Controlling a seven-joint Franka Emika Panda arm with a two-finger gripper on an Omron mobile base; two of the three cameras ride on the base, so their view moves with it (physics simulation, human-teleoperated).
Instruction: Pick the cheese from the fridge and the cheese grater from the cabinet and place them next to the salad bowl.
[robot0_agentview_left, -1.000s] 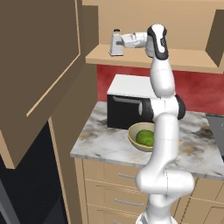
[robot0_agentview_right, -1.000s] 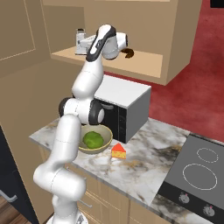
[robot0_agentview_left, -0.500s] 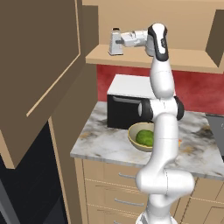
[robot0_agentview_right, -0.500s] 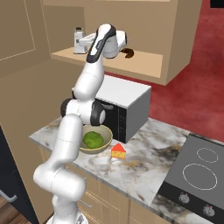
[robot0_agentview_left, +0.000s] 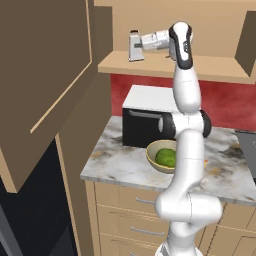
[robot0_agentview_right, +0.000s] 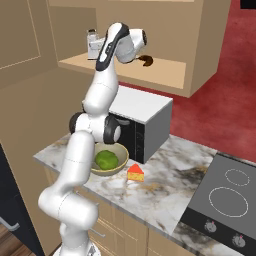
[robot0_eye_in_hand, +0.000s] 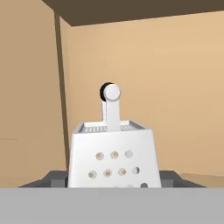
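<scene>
Here we see the grater (robot0_agentview_left: 134, 46) held upright just off the cabinet (robot0_agentview_left: 165, 65) shelf, with our gripper (robot0_agentview_left: 142, 44) reaching in level from its right, fingers either side of it. Down on the counter (robot0_agentview_right: 165, 185), the bowl (robot0_agentview_right: 107, 160) has the cheese (robot0_agentview_right: 135, 173) just beside it, so that half looks done.

black microwave (robot0_agentview_left: 145, 125), marble counter (robot0_agentview_left: 120, 165), stovetop (robot0_agentview_right: 225, 195)

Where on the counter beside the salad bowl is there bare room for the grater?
Free: marble left of the salad bowl, before the microwave; also between the cheese and the cooktop. Crowded: the bowl's right, where the cheese sits.
</scene>
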